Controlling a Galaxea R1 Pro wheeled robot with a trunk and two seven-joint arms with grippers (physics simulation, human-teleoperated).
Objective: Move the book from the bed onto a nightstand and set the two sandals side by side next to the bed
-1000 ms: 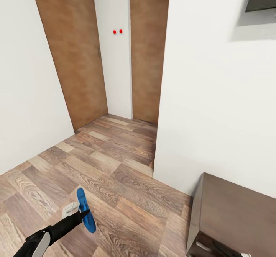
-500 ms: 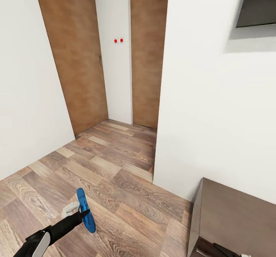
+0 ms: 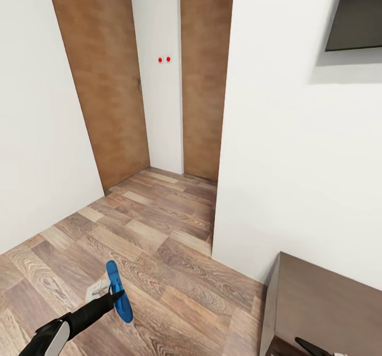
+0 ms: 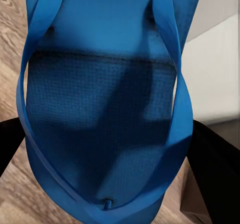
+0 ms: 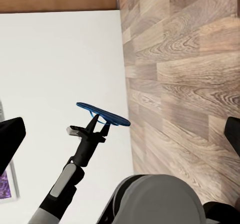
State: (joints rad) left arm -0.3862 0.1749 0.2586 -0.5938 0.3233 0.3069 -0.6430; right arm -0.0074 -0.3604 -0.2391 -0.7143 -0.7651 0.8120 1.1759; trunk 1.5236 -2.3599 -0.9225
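Left tool [image 3: 118,293]: it is closed on one blue sandal [image 3: 118,291] and holds it up above the wood floor [image 3: 159,239]. The black fingers [image 4: 212,169] press on both sides of the sandal near its toe end.
Left arm: black with a grey band, reaching in from the low left corner of the head view.
Sandal and tool: the sandal sits right at the tip of the tool, standing on its thin edge in the head view, so it looks like a long narrow blue strip.
Sandal look: bright blue, flat and thin. In the left wrist view it is very close. Two blue straps run down and meet at a small toe post, and the foot bed has tiny dots.
Sandal from the side: in the right wrist view it looks like a thin blue disc on top of the tool [image 5: 96,128].
Right tool: I cannot tell how wide it is; two dark finger tips [image 5: 10,139] show at the edges of the right wrist view, with nothing between them.
Room: white walls [image 3: 297,149], two brown wooden doors [image 3: 103,75], two small red dots [image 3: 164,59] on the wall between them.
Dark screen [image 3: 356,14]: high on the right wall.
Dark brown furniture [image 3: 323,308]: low on the right, well apart from the sandal.
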